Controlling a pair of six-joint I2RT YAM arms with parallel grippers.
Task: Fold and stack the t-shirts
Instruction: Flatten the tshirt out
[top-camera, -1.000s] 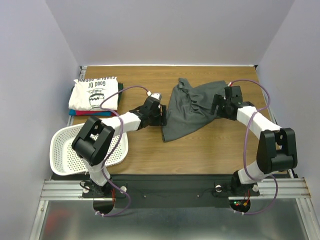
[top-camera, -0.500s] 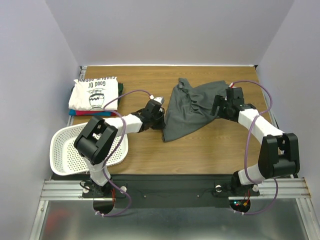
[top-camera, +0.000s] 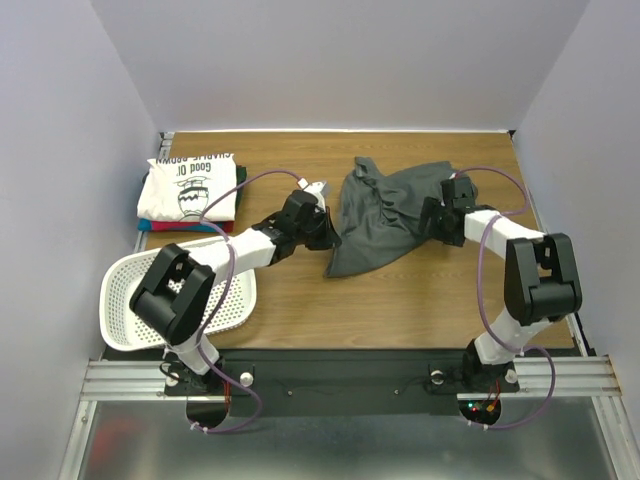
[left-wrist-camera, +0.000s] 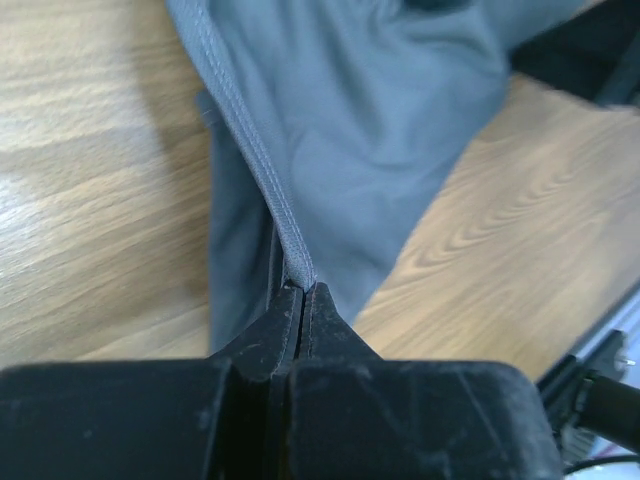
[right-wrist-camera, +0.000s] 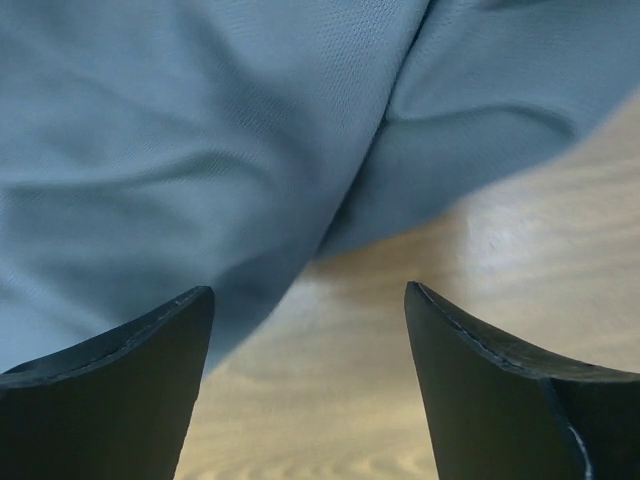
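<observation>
- The white perforated basket (top-camera: 150, 300) sits at the near left of the worktop (top-camera: 400, 300), behind and to the left of the left fingers (left-wrist-camera: 303, 302), and the left arm reaches out over its rim
- The left fingers are pressed together, clamped on a stitched hem of the charcoal-grey t-shirt (top-camera: 385, 210)
- From their tips the hem runs away as a raised ridge, with cloth falling off to both sides of it and bare wood showing further out on either side
- The charcoal-grey t-shirt lies rumpled on the worktop between the two arms, reaching from the left fingers across to the right fingers (top-camera: 433, 216) and narrowing to a point on the near side beside the left ones
- The right fingers stand apart with bare wood in the gap between them; the shirt's edge lies just beyond their tips and runs beneath one of them, though I cannot tell whether it touches
- Beyond and to the left of the left fingers, well apart from them, a folded white t-shirt (top-camera: 190, 185) with a dark printed graphic tops a stack, the edge of a red t-shirt (top-camera: 190, 227) showing beneath it
</observation>
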